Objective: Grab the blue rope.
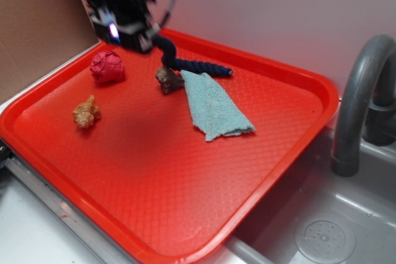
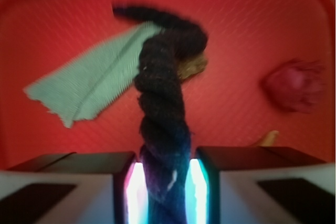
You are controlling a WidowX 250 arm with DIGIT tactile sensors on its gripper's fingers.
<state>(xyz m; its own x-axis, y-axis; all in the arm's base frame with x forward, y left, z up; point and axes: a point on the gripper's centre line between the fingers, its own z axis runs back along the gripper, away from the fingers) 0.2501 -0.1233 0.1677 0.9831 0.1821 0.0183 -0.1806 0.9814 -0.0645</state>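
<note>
Blue rope (image 2: 161, 108) in pincer (image 2: 164, 192)

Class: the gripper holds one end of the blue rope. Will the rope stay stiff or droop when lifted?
Likely droop: the blue rope already bends from the gripper down to the red tray. Its twisted surface probably resists slipping. Its free end may drag the teal cloth it touches.

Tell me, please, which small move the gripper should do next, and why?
Probably lift straight up a little. The gripper is already shut on the blue rope, but the rope's far end still rests on the red tray beside the teal cloth.
</note>
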